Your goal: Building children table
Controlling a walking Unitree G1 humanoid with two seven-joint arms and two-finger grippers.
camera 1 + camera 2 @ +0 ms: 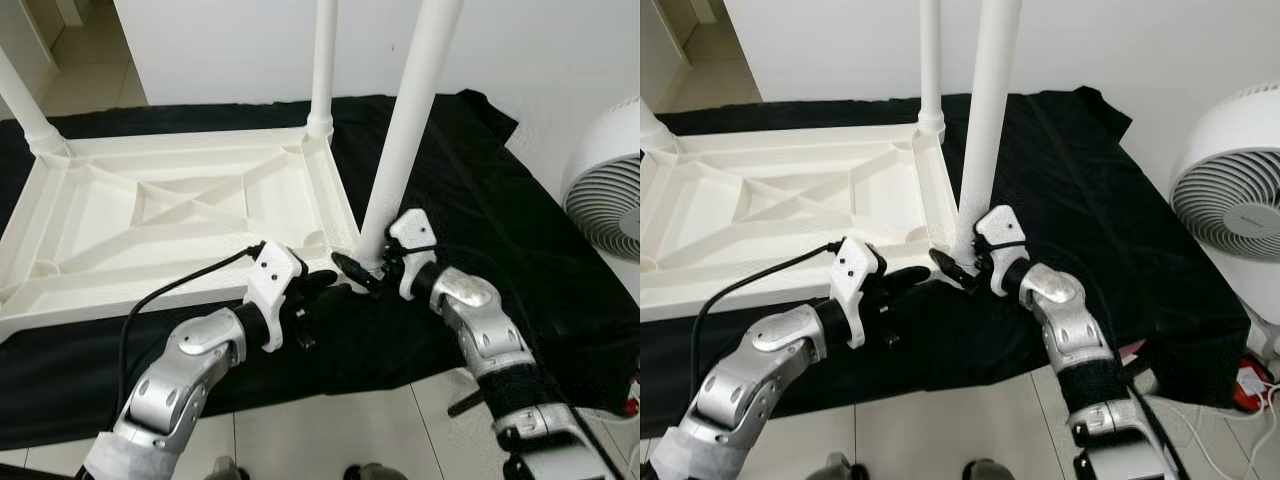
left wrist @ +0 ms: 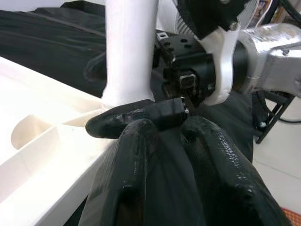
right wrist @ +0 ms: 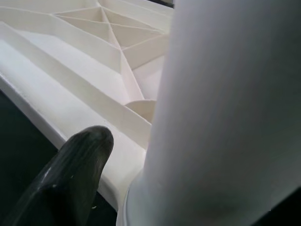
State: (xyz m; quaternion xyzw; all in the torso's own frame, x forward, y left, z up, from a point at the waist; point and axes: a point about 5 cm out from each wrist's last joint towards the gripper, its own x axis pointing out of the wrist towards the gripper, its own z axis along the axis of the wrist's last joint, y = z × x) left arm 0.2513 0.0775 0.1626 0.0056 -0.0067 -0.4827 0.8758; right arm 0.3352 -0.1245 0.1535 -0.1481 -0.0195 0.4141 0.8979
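Right, nearest the camera are the two silver arms, reaching up from 6 o'clock. The left gripper lies low over the black cloth, its two black fingers a little apart and pinching nothing, tips pointing toward the table's near corner. Just beside it at 3 o'clock, the right gripper is at the foot of the nearest white leg; one dark finger lies across the leg's base at the socket, and the right wrist view shows a finger close beside the white tube. Whether that pincer is pinching the leg I cannot tell, since its other finger is hidden behind the tube.

Moving on, the white plastic tabletop lies upside down on the cloth, ribbed underside up with diagonal braces crossing in the middle. The nearest leg stands upright in the corner at roughly 4 o'clock of the top.

Further back, a second leg rises from the far corner at 1 o'clock, and a third leans out at 10 o'clock.

Off at 3 o'clock, well clear of the table, stands a white fan against the white wall, with tiled floor beyond the cloth's edges.
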